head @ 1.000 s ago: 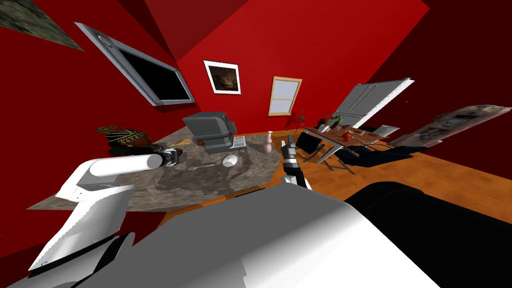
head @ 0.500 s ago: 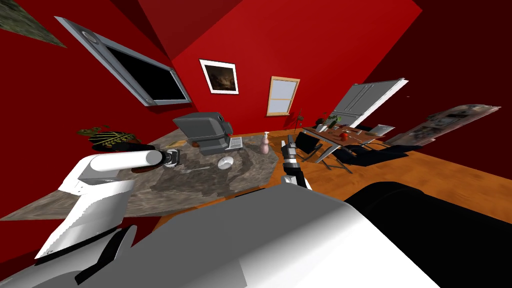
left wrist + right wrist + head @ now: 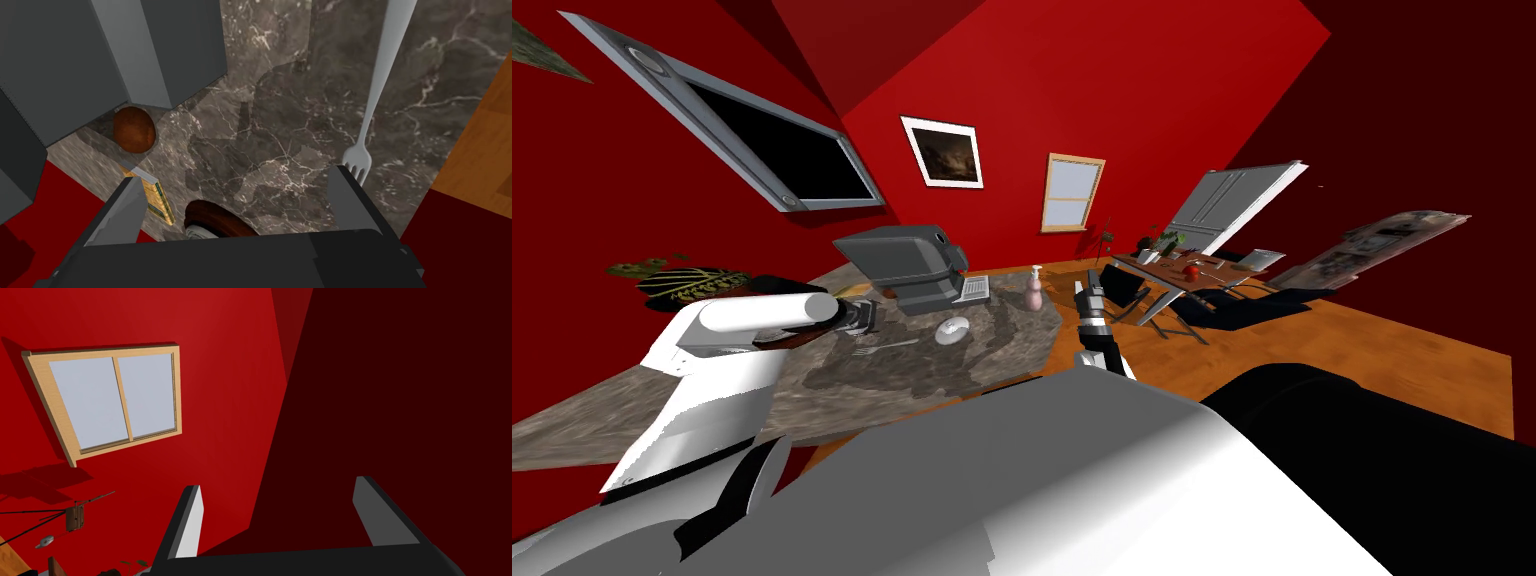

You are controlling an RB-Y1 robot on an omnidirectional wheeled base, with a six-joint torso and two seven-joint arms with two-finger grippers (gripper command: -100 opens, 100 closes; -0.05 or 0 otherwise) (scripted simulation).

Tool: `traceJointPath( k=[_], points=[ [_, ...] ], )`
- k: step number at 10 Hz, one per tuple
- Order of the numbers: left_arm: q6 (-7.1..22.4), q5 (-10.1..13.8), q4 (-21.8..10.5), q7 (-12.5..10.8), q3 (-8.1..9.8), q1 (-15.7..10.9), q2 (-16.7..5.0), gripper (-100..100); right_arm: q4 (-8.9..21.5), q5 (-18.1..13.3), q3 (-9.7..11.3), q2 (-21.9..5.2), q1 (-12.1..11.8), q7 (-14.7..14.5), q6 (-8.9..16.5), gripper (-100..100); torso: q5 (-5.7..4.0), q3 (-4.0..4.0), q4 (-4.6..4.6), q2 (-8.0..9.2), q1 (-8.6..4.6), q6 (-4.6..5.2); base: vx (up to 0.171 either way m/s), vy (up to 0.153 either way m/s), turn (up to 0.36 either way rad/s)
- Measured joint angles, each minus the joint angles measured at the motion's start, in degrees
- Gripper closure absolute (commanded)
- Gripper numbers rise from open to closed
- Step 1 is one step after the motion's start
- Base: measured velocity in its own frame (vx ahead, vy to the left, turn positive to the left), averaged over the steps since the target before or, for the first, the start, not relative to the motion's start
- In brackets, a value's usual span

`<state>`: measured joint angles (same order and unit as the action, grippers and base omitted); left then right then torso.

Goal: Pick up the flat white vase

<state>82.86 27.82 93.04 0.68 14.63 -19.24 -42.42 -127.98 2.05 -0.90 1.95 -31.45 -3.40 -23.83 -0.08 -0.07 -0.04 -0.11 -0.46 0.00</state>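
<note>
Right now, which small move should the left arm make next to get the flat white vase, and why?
Probably swing the left gripper toward the robot's right, along the fork, to the flat white vase. Its open fingers hang above bare marble counter with the fork's tines beside one finger, and the vase lies apart, past the fork's handle.

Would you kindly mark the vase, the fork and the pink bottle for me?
vase (image 3: pixel 950 331), head view, middle of its white body.
fork (image 3: pixel 379 90), left wrist view, on its handle.
bottle (image 3: pixel 1033 294), head view, on its pink belly.
</note>
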Motion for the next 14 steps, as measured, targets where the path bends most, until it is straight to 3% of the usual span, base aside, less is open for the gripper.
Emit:
traceJointPath(
  k=[8, 14],
  points=[
    [11.05, 2.6, -3.68, -0.29, -2.33, -4.28, 0.0, -100, 0.0, 0.0, 0.0, 0.0, 0.0, 0.0, 0.0, 0, 0.02, 0.02, 0.01, 0.05, 0.11, -0.02, 0.029, -0.082, -0.039],
    [18.69, 4.29, -6.05, -0.37, -4.15, -6.01, 0.57, -100, 0.0, 0.0, 0.0, 0.0, 0.0, 0.0, 0.0, 0, 0.01, 0.04, 0.01, 0.07, 0.1, -0.04, 0.032, -0.082, -0.035]
  ],
)
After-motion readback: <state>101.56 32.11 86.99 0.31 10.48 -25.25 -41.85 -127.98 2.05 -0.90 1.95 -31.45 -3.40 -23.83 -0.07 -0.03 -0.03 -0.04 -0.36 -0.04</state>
